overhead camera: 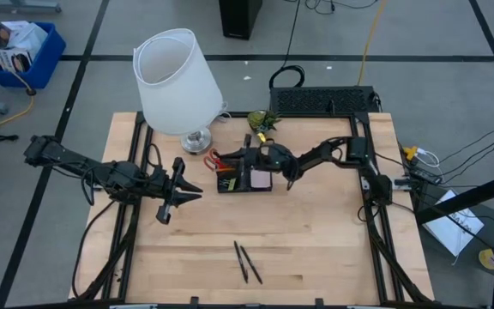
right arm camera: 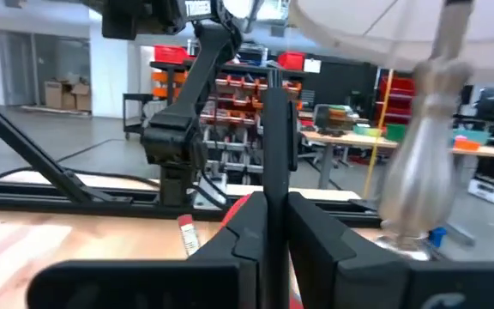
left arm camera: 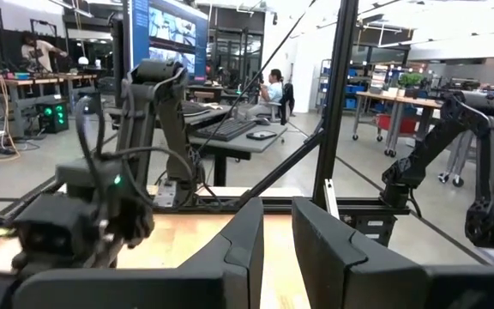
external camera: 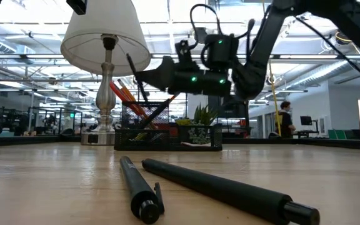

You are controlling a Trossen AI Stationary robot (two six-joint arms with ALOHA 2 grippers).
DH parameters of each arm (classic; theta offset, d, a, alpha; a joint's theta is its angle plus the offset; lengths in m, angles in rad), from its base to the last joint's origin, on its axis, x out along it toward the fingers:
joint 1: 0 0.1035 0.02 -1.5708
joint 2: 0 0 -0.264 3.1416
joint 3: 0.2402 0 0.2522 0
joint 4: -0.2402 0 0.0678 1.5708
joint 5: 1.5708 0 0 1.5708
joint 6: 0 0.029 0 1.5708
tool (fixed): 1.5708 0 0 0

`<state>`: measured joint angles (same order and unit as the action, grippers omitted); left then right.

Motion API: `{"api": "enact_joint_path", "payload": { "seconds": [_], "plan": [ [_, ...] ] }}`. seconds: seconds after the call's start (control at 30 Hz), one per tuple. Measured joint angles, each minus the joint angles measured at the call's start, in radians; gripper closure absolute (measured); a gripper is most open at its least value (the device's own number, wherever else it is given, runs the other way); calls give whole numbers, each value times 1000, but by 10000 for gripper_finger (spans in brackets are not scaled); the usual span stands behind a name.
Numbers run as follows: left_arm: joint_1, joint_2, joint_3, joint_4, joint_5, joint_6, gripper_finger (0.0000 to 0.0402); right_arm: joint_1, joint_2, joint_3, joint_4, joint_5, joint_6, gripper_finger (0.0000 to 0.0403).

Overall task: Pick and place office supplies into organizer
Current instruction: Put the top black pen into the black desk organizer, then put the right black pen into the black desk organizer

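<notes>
Over the organizer [overhead camera: 245,180], near the back of the table beside the lamp [overhead camera: 178,81], the right gripper [overhead camera: 251,156] hangs with its fingers pinched on a slim black pen [right arm camera: 274,137] that stands upright between them. I'd say the step in hand is dropping that pen into the tall mesh cup, where orange pencils [external camera: 125,95] already lean; the next move calls for a straight descent and a clean release, so the pen doesn't snag the wire rim. Two more matte black pens [overhead camera: 247,262] lie loose on the pale wood at the front. The left gripper [overhead camera: 178,193] waits at the table's left, fingers nearly together, holding nothing.
</notes>
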<state>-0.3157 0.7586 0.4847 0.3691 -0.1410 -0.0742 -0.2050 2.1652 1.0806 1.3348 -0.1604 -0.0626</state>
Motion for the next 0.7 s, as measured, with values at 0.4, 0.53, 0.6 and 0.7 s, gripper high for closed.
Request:
{"api": "enact_joint_path", "payload": {
  "seconds": [0.4,0.53,0.6,0.7],
  "plan": [
    [-7,0,0,-9,9,-10,334,17,71,40,10,5,-64,318],
    [-7,0,0,-9,10,-18,334,27,70,13,62,5,-110,304],
    [-7,0,0,-13,10,-19,334,39,71,2,115,4,-106,300],
    [-7,0,0,-23,10,-21,334,87,34,-25,133,0,-106,299]
  ]
}}
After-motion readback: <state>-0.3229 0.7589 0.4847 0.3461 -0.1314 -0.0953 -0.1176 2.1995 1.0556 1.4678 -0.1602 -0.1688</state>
